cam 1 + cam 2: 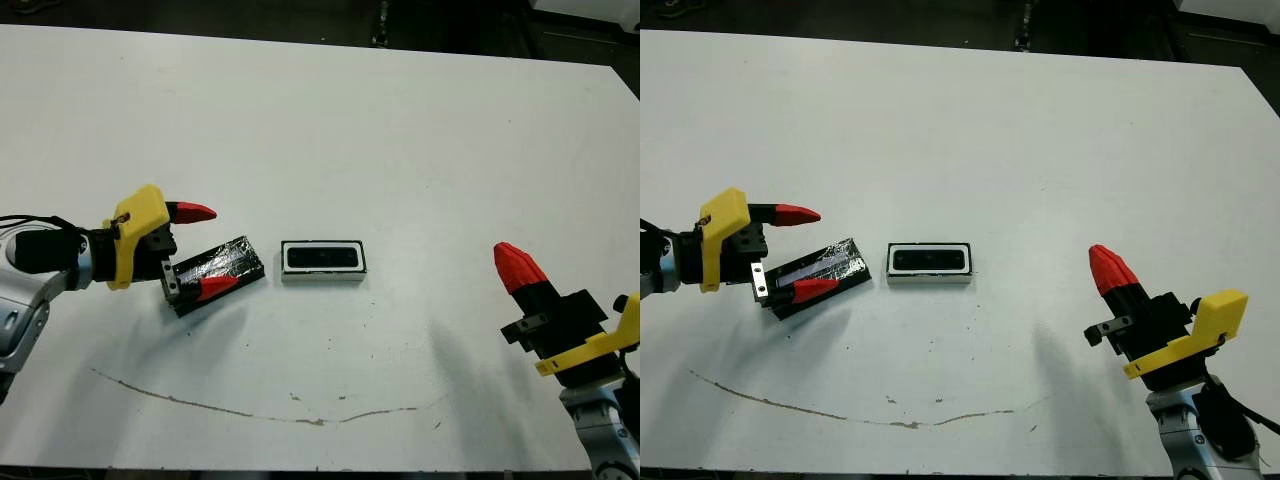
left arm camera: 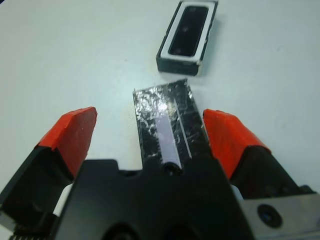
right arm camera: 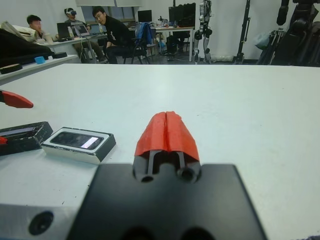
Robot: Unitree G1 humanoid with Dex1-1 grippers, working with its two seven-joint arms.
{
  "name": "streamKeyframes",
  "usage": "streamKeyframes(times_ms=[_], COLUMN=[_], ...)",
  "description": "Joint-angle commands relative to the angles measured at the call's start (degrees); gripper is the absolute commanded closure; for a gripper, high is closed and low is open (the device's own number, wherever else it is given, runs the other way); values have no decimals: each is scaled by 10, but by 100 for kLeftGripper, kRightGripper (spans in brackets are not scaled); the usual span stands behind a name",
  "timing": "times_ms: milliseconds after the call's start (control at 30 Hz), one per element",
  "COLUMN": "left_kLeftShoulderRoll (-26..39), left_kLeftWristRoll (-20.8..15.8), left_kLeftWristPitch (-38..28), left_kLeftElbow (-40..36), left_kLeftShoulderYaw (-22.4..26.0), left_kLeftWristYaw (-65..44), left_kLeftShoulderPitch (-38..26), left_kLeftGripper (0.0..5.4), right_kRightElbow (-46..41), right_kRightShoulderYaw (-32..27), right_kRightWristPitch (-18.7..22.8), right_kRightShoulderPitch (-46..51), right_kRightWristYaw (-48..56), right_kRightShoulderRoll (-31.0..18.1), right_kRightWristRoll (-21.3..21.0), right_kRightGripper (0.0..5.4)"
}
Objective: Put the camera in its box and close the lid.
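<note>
The box (image 1: 323, 277), a small white-rimmed tray with dark sides, sits near the table's middle. The camera (image 1: 323, 258) lies flat inside it, its glossy face up (image 3: 80, 140). Just left of the box the lid (image 1: 238, 258) rests on the table, speckled black with a pale strip (image 2: 167, 120), and it is turned at an angle to the box. My left gripper (image 1: 205, 248) is open, one red finger on each side of the lid, with gaps showing in the left wrist view. My right gripper (image 1: 515, 265) is shut and empty, well to the right of the box.
A thin brownish streak (image 1: 250, 410) runs across the white table (image 1: 400, 130) near its front edge. In the right wrist view, seated people (image 3: 112, 32) and desks stand beyond the table's far edge.
</note>
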Motion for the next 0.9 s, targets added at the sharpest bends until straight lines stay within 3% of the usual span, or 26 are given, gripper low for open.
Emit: streamKeyframes(times_ms=[33, 567, 733, 900], left_kLeftShoulderRoll=[1, 13, 18, 13], left_kLeftWristRoll=[19, 37, 47, 59], left_kLeftWristPitch=[-11, 34, 82, 61], left_kLeftElbow=[18, 36, 22, 15], left_kLeftShoulderYaw=[-14, -34, -40, -35], left_kLeftWristYaw=[-9, -54, -40, -22], left_kLeftShoulderPitch=[4, -15, -18, -6], left_kLeftGripper=[0, 0, 0, 29], right_kRightElbow=[5, 3, 2, -1], right_kRightShoulderYaw=[-2, -5, -5, -3], right_kRightWristPitch=[-13, 1, 4, 3], right_kRightShoulderPitch=[6, 10, 10, 12], right_kRightWristYaw=[6, 6, 5, 1], right_kRightShoulderRoll=[-2, -5, -6, -4], right_kRightWristRoll=[-6, 14, 14, 9], right_kRightGripper=[539, 539, 539, 540])
